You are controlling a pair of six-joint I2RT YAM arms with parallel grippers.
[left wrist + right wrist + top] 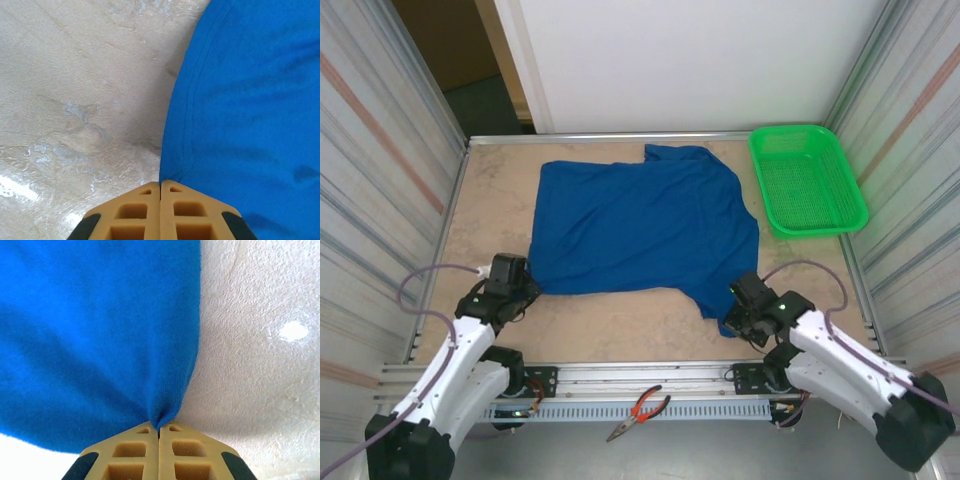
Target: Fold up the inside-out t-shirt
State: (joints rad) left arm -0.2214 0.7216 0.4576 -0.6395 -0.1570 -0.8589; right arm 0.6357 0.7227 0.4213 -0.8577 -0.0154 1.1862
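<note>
Pinching t-shirt (640, 225) low: left tool (160, 182), right tool (159, 427).

Soft matt cloth t-shirt (640, 225)

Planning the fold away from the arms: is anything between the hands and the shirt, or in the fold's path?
Nothing visible. The left hand and right hand are shut on the near corners of the t-shirt; the green basket sits apart, far right.
</note>
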